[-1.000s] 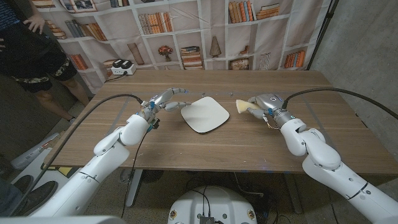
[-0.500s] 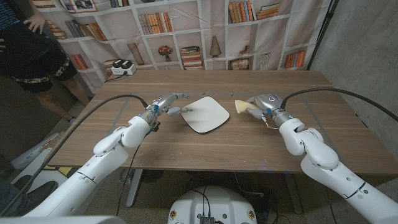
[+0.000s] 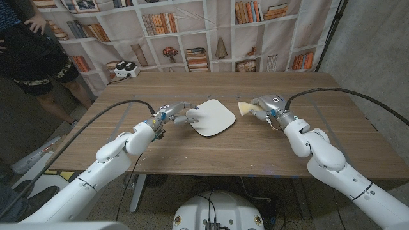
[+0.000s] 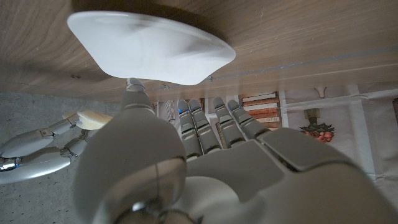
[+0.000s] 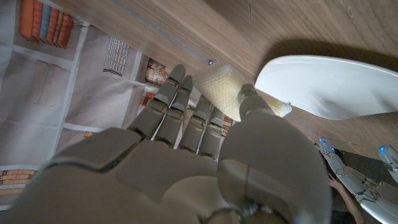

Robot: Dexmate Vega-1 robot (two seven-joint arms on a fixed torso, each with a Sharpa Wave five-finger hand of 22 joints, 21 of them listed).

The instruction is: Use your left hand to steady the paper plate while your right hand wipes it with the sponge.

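Observation:
A white paper plate (image 3: pixel 213 118) with rounded corners lies mid-table. My left hand (image 3: pixel 177 114) is at its left edge, with a fingertip (image 3: pixel 193 117) above the rim. In the left wrist view the thumb tip (image 4: pixel 134 88) hovers above the plate (image 4: pixel 149 46) while the other fingers stay spread and straight. My right hand (image 3: pixel 266 105) hovers just right of the plate and grips a pale yellow sponge (image 3: pixel 245 107), which points toward the plate but is clear of it. In the right wrist view the sponge (image 5: pixel 217 87) sticks out past my fingers, beside the plate (image 5: pixel 329 87).
The wooden table (image 3: pixel 192 153) has bare room in front of and behind the plate. A white and black power strip (image 3: pixel 125 69) sits at the back left corner. A person (image 3: pixel 32 45) stands beyond the table's left end. A bookshelf backdrop hangs behind.
My left hand has moved right until a fingertip is above the plate's left rim. My right hand has carried the sponge slightly left, closer to the plate.

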